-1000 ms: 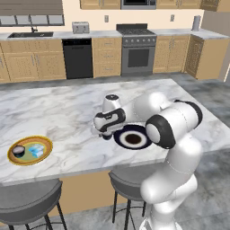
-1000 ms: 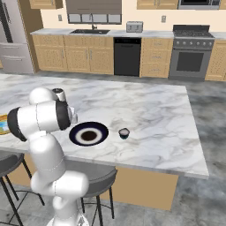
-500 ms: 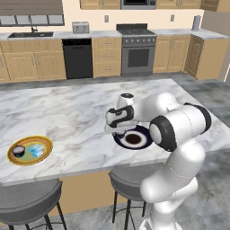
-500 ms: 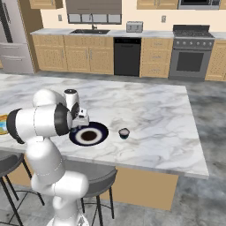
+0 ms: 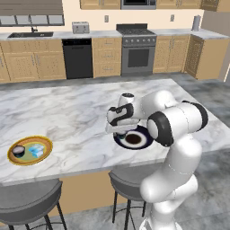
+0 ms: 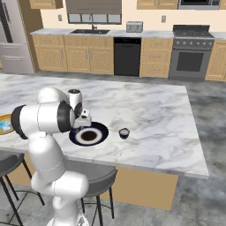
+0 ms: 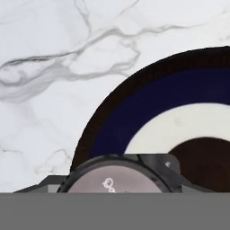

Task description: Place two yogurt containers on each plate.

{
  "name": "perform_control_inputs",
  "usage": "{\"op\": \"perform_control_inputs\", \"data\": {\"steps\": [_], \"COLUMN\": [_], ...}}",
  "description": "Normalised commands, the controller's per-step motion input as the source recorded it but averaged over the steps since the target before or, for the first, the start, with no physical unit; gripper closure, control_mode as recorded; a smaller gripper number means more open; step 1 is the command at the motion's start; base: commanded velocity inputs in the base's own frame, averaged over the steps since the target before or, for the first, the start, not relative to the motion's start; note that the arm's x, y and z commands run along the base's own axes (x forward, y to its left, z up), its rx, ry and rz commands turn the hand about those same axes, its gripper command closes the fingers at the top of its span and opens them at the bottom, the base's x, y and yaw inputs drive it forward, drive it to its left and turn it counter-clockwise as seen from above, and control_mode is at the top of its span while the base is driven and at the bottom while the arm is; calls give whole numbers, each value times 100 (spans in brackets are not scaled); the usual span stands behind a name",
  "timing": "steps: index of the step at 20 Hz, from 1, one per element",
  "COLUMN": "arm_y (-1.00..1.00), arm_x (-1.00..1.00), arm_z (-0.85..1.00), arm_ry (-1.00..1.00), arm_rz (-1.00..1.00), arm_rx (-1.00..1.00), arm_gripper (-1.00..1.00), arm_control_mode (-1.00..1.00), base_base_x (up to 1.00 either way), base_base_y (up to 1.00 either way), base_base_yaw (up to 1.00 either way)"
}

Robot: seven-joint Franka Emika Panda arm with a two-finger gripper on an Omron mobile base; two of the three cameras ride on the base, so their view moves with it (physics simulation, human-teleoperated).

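Observation:
My gripper is shut on a round yogurt container with a pale grey lid and holds it low over the left rim of the dark navy plate. In the hand view the plate shows its navy band, pale ring and brown centre just past the cup. A second small yogurt cup stands on the marble to the right of that plate. At the counter's left end the yellow-rimmed plate carries a dark round cup and a light blue tub.
The marble island's front edge runs close below both plates, with bar stools under it. Across the aisle stand cabinets, a dishwasher and a stove.
The arm has carried the cup to the right, from above the bare marble to just over the dark plate's left rim. Its jaws have kept their grip.

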Motion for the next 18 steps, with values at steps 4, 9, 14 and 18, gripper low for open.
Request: {"op": "perform_control_inputs", "data": {"steps": [4, 9, 14, 18], "arm_y": [-11, -4, 0, 0], "arm_x": [5, 0, 0, 0], "arm_z": [-20, -17, 0, 0], "arm_ry": [0, 0, 0, 0], "arm_rz": [0, 0, 0, 0], "arm_rx": [0, 0, 0, 0], "arm_gripper": [100, -100, -100, -100], "arm_control_mode": [-100, -100, -100, -100], "base_base_x": [0, 0, 0, 0], "base_base_y": [0, 0, 0, 0], "base_base_yaw": [0, 0, 0, 0]}}
